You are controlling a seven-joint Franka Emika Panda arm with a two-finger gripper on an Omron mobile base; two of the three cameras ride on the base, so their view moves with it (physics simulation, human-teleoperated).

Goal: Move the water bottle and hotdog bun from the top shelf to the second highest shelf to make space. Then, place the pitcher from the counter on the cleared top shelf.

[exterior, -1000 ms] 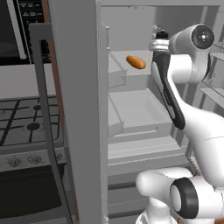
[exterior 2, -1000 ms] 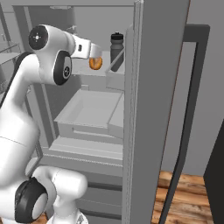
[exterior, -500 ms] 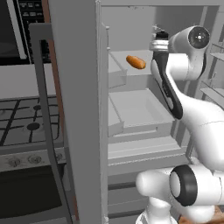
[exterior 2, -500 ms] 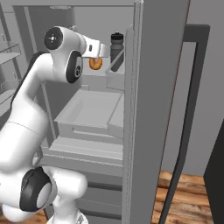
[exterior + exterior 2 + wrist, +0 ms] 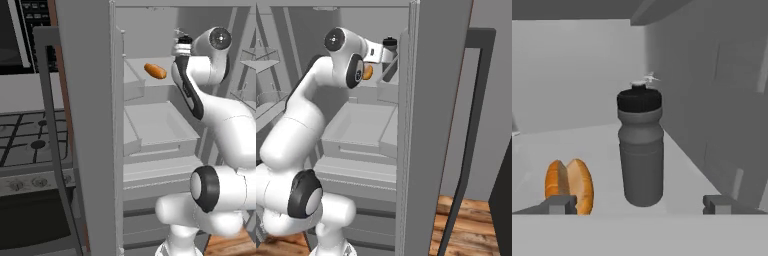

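On the top shelf (image 5: 602, 145) the water bottle (image 5: 641, 150) stands upright, the hotdog bun (image 5: 569, 185) just beside it. Spread wide, the end effector (image 5: 641, 204) is lined up on the bottle; I'd advance level, centre the body, then close. Its fingertips are in view, the left one overlapping the bun, so clearance from the bun seems uncertain.

light: even, dim grey | shadows: faint | focus: sharp, rendered
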